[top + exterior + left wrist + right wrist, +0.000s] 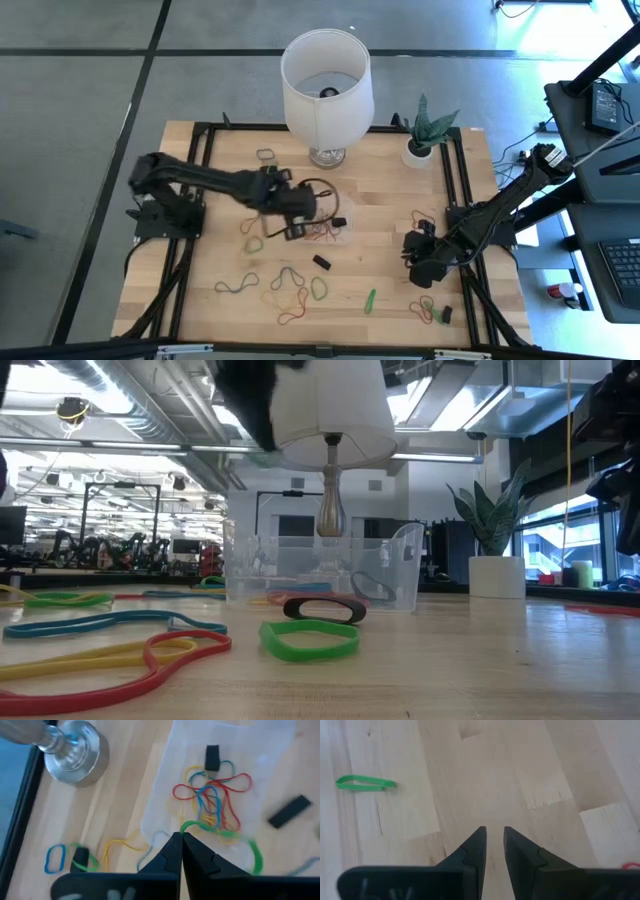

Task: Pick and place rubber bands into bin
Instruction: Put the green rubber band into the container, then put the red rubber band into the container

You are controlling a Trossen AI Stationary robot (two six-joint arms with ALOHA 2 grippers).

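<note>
Left end effector (181, 840) clamped on green band (220, 834) at bin (165, 785) rim, bin just ahead; right end effector (493, 836) slightly apart, empty, farther off

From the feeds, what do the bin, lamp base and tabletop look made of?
Bin: clear glossy plastic, apparently; the room shows through its walls. Lamp base: likely polished metal, silvery with bright reflections. Tabletop: light wood planks, matte, with visible grain and seams.
</note>
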